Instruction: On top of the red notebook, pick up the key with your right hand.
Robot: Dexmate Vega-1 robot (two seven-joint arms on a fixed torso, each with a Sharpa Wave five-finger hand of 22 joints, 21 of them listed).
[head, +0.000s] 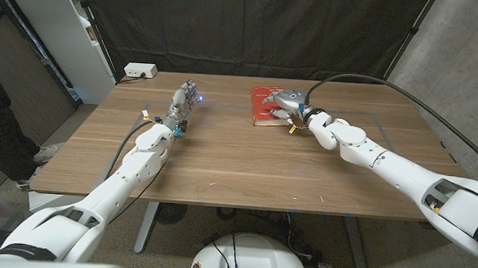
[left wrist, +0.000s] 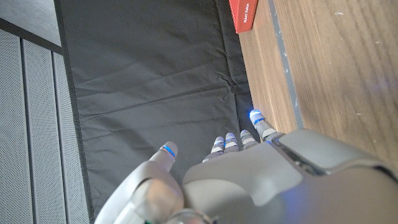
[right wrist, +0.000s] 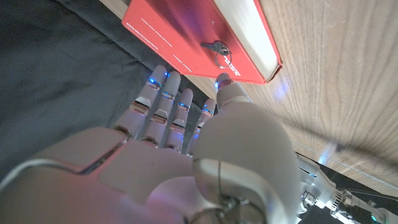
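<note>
Upper centre of the frame, the empty, spread right hand (right wrist: 186, 155) nears the key (right wrist: 214, 47) on the red notebook (right wrist: 180, 31): small, stiff, slippery, probably best pinched at its ring

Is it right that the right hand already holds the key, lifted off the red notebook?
No. In the right wrist view the key lies on the red notebook, not yet held; the right hand reaches toward it with fingers apart.

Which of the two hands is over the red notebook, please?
The right hand is over the red notebook, close to the key; the left hand waits apart, holding nothing.
</note>
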